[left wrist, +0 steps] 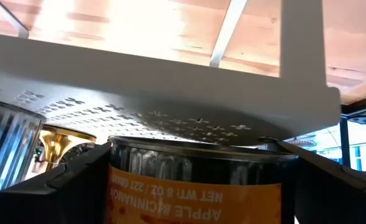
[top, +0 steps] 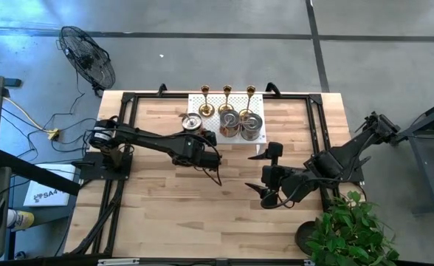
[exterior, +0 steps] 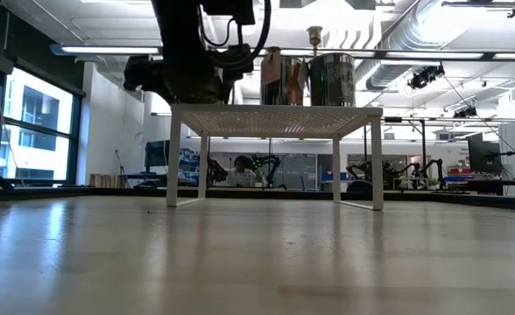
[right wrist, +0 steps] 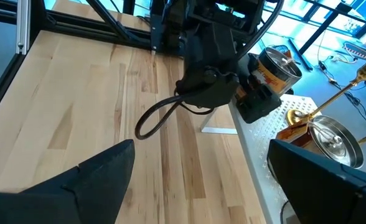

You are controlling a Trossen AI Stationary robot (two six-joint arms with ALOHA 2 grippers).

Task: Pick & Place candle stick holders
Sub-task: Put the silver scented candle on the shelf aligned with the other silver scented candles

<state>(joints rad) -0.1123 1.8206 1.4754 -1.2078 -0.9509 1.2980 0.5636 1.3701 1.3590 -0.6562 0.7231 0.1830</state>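
The left claw (top: 193, 127) reaches over the left end of the white perforated rack (top: 215, 100) at the back of the wooden desk (top: 165, 199), its fingers (left wrist: 52, 186) spread wide on either side of a squat silvery candle holder (left wrist: 195, 180) with an orange label. From the left wrist view the fingers flank this holder closely, but I cannot tell whether they press on it. On the rack stand 2 more silvery candle holders (top: 240, 123) side by side, and behind them a row of 3 slim gold candle holders (top: 227, 92). The right claw (top: 265, 177) hangs above bare desk in front of the rack, well apart from it, its fingers wide with nothing between them.
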